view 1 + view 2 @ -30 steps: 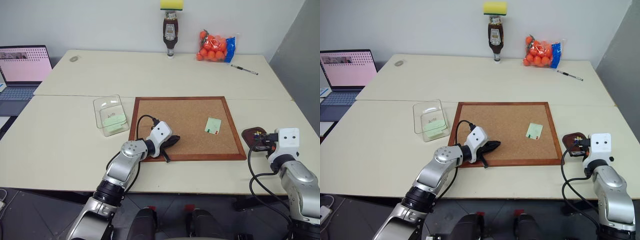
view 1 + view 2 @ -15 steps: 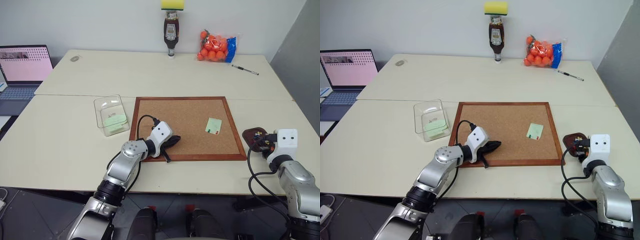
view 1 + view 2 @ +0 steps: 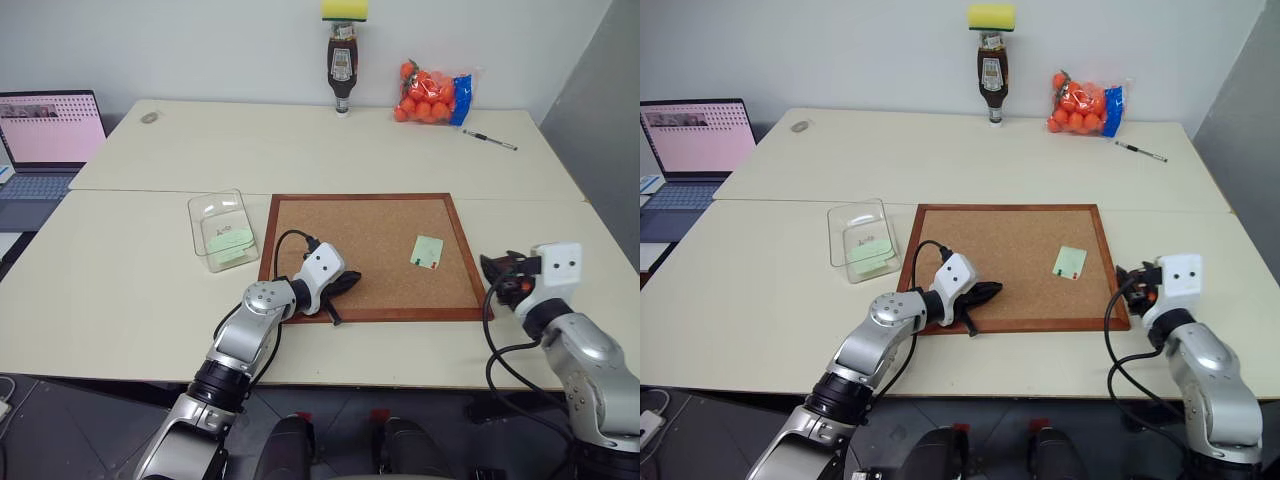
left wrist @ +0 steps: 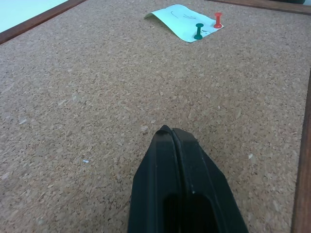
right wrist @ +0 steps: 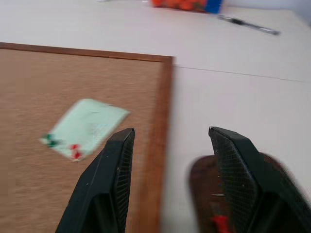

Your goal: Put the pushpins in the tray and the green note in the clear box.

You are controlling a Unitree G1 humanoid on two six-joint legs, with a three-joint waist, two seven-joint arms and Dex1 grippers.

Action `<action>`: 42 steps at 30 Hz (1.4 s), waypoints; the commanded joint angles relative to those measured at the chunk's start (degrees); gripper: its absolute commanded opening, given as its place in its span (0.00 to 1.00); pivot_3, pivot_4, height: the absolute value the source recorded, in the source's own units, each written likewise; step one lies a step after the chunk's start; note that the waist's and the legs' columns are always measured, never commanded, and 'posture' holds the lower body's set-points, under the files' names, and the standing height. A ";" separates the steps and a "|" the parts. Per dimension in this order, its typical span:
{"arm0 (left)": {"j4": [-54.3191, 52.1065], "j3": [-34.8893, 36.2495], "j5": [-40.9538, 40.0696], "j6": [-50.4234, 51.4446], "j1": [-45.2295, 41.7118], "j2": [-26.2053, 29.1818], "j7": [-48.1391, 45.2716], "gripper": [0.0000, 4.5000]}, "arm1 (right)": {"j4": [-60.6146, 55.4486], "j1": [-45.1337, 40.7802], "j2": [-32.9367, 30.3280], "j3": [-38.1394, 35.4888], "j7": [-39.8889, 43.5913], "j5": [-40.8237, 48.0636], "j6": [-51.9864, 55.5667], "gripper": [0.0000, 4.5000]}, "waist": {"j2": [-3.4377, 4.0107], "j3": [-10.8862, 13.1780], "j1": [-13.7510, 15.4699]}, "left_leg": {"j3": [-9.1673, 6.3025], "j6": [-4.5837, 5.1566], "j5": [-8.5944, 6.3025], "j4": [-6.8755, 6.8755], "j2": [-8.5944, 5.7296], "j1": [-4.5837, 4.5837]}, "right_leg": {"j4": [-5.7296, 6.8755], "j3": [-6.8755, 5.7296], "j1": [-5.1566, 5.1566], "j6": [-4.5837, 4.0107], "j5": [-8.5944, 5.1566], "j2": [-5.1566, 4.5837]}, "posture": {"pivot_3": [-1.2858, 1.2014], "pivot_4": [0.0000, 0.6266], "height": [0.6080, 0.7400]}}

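Two pushpins (image 4: 208, 26) pin the green note (image 3: 427, 250) to the corkboard (image 3: 375, 250), so with the open right gripper (image 5: 167, 160) above the tray (image 5: 233, 194) and the left gripper (image 4: 171, 136) shut, grabbing could tear the note.

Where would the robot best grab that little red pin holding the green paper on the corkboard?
Probably by its red plastic head. The red pushpin stands upright out of the green note on the corkboard, a green pin close beside it. Open fingers coming from above could straddle the head and pull straight up; the right gripper is open and nearest.
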 commanded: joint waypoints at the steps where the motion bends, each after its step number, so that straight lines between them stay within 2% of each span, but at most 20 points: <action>1: 1.08 -1.84 0.73 0.43 0.36 -0.32 -0.93 0.00 | 3.17 -3.29 1.49 4.00 -0.18 -1.62 -2.27 0.57 | 0.00 0.00 0.02 | 0.00 0.00 0.00 0.00 0.01 0.00 | 0.00 -0.01 0.00 0.00 0.00 0.00 | 0.52 0.24 1.00; 7: 0.85 -1.76 0.79 0.60 0.38 -0.24 -0.79 0.00 | 10.51 -7.47 3.20 8.27 0.03 -4.21 -6.01 0.57 | 0.00 0.00 0.11 | 0.00 0.00 0.00 0.01 -0.01 -0.02 | -0.02 -0.01 0.00 0.00 0.00 -0.01 | 0.52 0.24 1.00; 18: 0.65 -1.75 0.77 0.66 0.57 -0.25 -0.61 0.00 | 16.79 -9.00 3.43 11.16 1.01 -7.21 -9.81 0.57 | 0.00 0.00 0.11 | 0.00 0.00 0.00 0.01 0.01 -0.01 | -0.01 -0.01 0.00 -0.01 0.01 0.00 | 0.52 0.24 1.00; 19: 0.63 -1.76 0.76 0.64 0.58 -0.24 -0.62 0.00 | 17.05 -9.12 3.52 11.18 1.03 -7.38 -10.00 0.49 | 0.00 0.00 0.11 | 0.00 0.01 0.00 0.01 0.00 -0.01 | -0.01 -0.01 0.00 -0.01 0.01 0.00 | 0.52 0.24 1.00; 20: 0.61 -1.76 0.76 0.63 0.59 -0.24 -0.62 0.00 | 17.24 -9.20 3.57 11.19 1.05 -7.47 -10.15 0.48 | 0.00 0.00 0.11 | 0.00 0.01 0.00 0.01 0.00 -0.01 | -0.01 -0.01 0.00 -0.01 0.01 0.00 | 0.52 0.24 1.00; 30: 0.59 -1.75 0.79 0.55 0.65 -0.25 -0.55 0.00 | 17.26 -8.65 3.48 11.19 1.43 -7.59 -10.95 0.02 | 0.00 0.00 0.11 | -0.01 0.01 0.00 0.01 0.01 -0.01 | -0.01 -0.02 0.00 -0.01 0.01 -0.01 | 0.52 0.24 1.00; 42: 0.55 -1.91 0.98 0.62 0.84 -0.18 -0.57 0.00 | 13.51 -7.30 6.35 10.54 0.99 -6.22 -16.21 0.01 | 0.00 0.00 0.13 | -0.01 0.00 0.00 0.01 0.01 -0.02 | -0.01 -0.01 -0.01 -0.01 0.02 -0.01 | 0.52 0.24 1.00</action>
